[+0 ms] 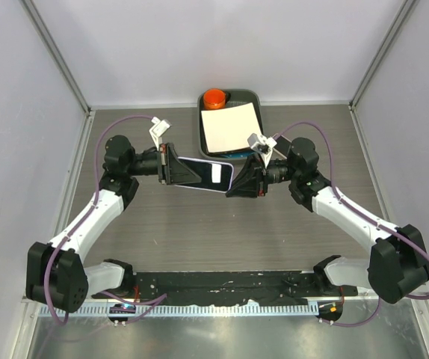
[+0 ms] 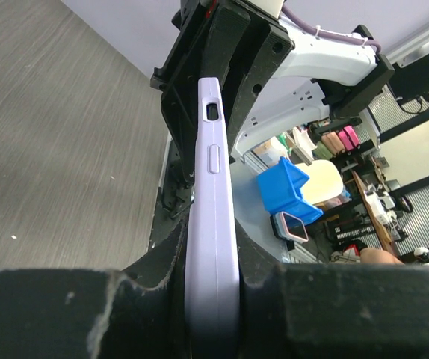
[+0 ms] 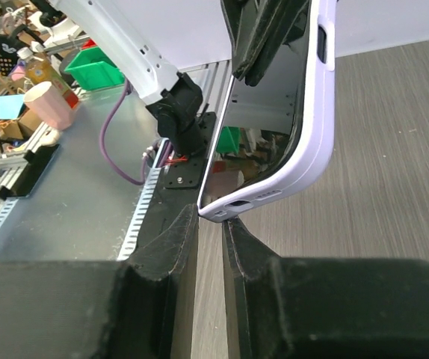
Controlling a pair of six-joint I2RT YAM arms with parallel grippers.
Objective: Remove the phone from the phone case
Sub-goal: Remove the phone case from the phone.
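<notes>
Left gripper (image 2: 213, 263) is clamped on one end of the lavender phone case (image 2: 213, 179), held above the table (image 1: 199, 224). Right gripper (image 3: 211, 224), jaws almost closed, meets the phone (image 3: 263, 127) at its corner; whether it grips cannot be told. Step in hand: peeling. Next, probably, prise that corner free. The tray (image 1: 199, 123) behind does not obstruct.

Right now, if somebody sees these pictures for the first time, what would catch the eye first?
The eye goes first to the lilac phone case, with the phone in it, held above the middle of the table. The left gripper clamps one end and the right gripper appears to pinch the opposite corner. Behind them, at the far edge, a dark tray holds an orange object and a white sheet.
</notes>
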